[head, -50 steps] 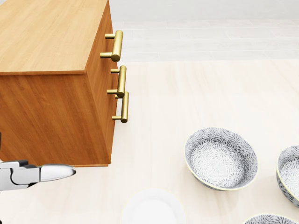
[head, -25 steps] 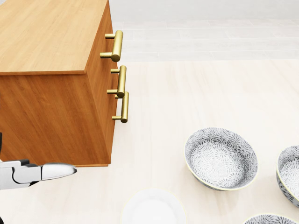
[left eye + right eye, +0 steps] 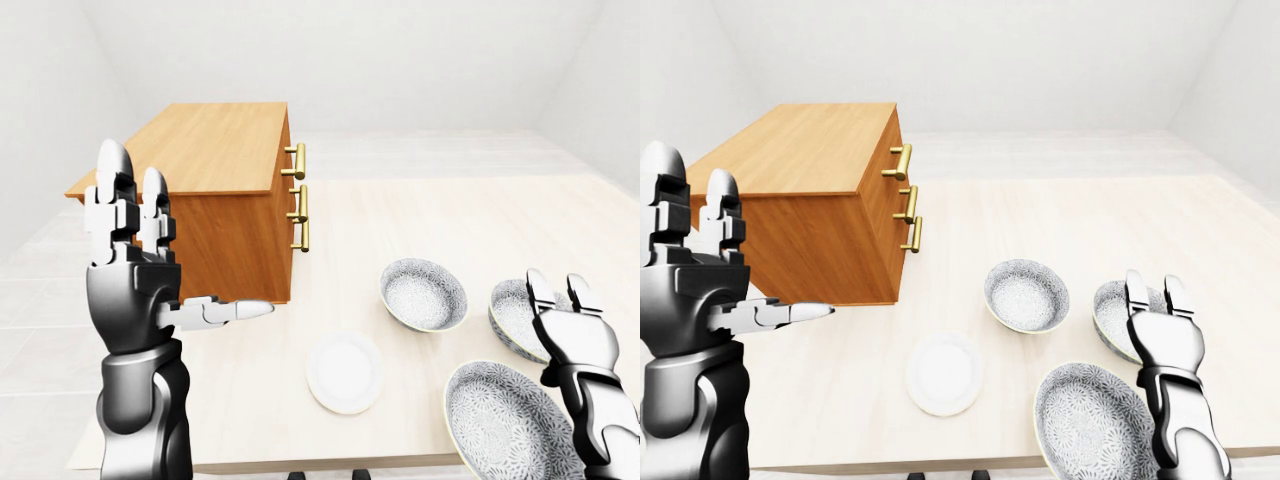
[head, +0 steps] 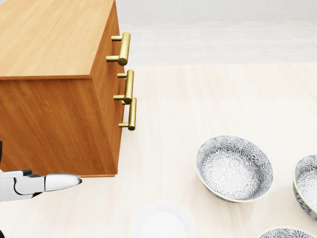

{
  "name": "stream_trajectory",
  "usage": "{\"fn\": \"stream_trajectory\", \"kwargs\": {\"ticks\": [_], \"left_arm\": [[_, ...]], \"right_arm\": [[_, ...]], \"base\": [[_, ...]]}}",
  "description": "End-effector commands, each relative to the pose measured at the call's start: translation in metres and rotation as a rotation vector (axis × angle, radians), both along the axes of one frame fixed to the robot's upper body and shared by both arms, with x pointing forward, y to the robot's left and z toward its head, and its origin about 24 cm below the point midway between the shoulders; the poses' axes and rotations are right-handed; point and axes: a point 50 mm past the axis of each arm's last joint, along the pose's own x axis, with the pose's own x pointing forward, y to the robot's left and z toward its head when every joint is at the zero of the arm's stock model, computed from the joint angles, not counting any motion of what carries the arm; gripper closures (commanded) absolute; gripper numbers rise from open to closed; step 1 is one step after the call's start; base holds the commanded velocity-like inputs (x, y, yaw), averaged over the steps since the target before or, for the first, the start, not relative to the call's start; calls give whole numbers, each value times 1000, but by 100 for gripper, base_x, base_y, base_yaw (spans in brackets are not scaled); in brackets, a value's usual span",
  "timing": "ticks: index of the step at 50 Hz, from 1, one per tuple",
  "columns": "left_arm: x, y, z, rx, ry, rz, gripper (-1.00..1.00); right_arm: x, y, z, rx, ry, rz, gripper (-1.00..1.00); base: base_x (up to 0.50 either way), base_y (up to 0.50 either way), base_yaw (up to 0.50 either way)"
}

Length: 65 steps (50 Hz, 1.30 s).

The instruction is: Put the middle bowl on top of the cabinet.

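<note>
left-eye view: left hand (image 3: pixel 135 290), right hand (image 3: pixel 570 335) splayed; head view: only left fingers (image 4: pixel 59 182)

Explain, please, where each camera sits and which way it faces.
Head view: on the head, tilted down, close on the cabinet and a patterned bowl; only a left hand finger shows.
Left-eye view: on the head, looking outward over the table; the left hand and right hand are raised, open.
Right-eye view: beside it, nearly the same scene.
Shared: both eyes show the cabinet, white plate, three bowls.
</note>
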Motion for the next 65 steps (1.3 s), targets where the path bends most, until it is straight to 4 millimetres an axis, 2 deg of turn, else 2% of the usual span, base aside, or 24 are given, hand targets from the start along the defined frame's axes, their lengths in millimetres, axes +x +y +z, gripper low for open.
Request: {"fn": "stream_trajectory", "kwargs": {"ticks": [1, 10, 12, 13, 14, 25, 33, 42, 44, 45, 49, 51, 59, 65], "left_arm": [[-2, 1, 1, -17, -6, -2, -100], [-2, 1, 2, -21, -14, 0, -100], [-2, 1, 2, -20, -15, -1, -100], [-2, 0, 2, -20, -13, -2, -100], [-2, 1, 2, -21, -14, -3, -100], [-1, 1, -1, -15, 0, -7, -100], [-2, 0, 0, -13, -4, -8, -100], [0, 0, -2, -14, 7, -8, -100], [0, 0, -2, -14, 8, -9, -100], [0, 0, -1, -13, 5, -9, -100], [0, 0, -2, -13, 9, -9, -100], [-1, 0, -1, -13, 4, -9, -100], [-2, -1, 0, -13, -5, -16, -100], [-1, 0, 1, -17, -9, -9, -100]], "right_arm": [[3, 5, -6, 1, 12, 25, -100], [-1, -3, -8, 1, 16, 5, -100], [-1, -3, -9, 2, 19, 3, 32], [-1, -3, -9, 0, 19, 5, 80], [0, -2, -11, -3, 18, 7, 100], [-1, -2, -10, 0, 17, 6, 100], [-3, -5, 1, 3, -7, -5, 100], [-3, -3, 52, -7, -101, -14, 100], [-3, -3, 57, -5, -112, -20, 100], [-4, -1, 68, -9, -135, -14, 100], [-4, 2, 74, -12, -149, -18, 100], [-3, 3, 65, -40, -145, -21, 100], [0, 12, 94, -5, -204, 14, 100], [5, 21, 100, -5, -211, 40, 100]], "base": [[0, 0, 0], [0, 0, 0], [0, 0, 0], [0, 0, 0], [0, 0, 0], [0, 0, 0], [0, 0, 0], [0, 0, 0], [0, 0, 0], [0, 0, 0], [0, 0, 0], [0, 0, 0], [0, 0, 0], [0, 0, 0]]}}
